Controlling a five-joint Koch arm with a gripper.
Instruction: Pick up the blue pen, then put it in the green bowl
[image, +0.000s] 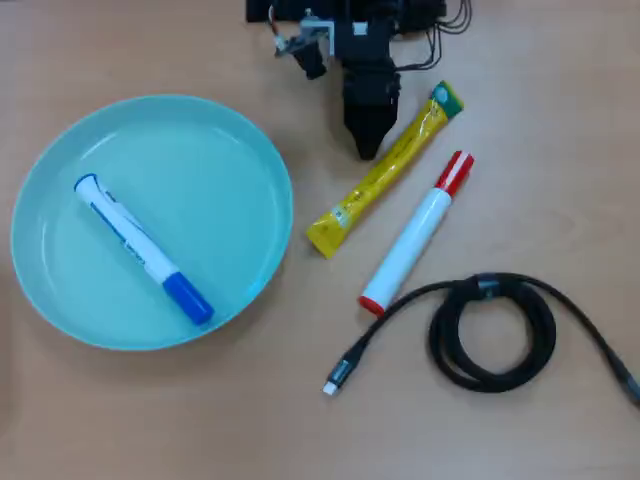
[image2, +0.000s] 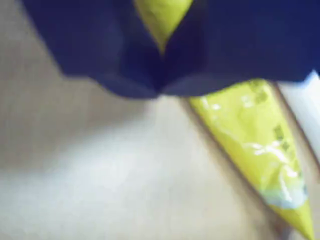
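Claw (image: 366, 148): the two dark jaws meet at their tips, closed with nothing between them; the wrist view (image2: 160, 87) confirms the tips pressed together and empty. It hangs above the tabletop (image: 150, 420), its tip just beside the upper part of the yellow sachet (image: 385, 175), contact not determinable.

Blue pen (image: 140, 246): lies diagonally inside the green bowl (image: 60, 300), blue cap toward the lower right rim in the overhead view.

Red-capped marker (image: 415, 235): lies on the tabletop just right of the sachet, roughly parallel to it.

Coiled black cable (image: 490, 335): rests below the marker, plug end pointing lower left.
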